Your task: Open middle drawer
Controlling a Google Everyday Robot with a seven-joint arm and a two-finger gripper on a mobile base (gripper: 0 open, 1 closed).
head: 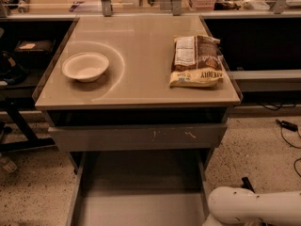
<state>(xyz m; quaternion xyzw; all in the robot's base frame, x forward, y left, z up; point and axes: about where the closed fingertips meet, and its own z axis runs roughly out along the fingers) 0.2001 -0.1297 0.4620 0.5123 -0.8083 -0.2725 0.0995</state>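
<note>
The middle drawer [141, 206] is pulled far out below the cabinet top, and its shallow grey tray interior faces up. Its front runs off the bottom edge of the camera view. Above it sits the closed grey drawer front with white scratch marks [136, 136]. My gripper is out of view. Only a white link of my arm [251, 207] shows at the bottom right, beside the drawer's right side wall.
A white bowl [85, 66] and a snack bag [196, 61] lie on the beige cabinet top [141, 86]. Dark shelves stand left and right of the cabinet. Cables lie on the speckled floor [263, 145] at the right.
</note>
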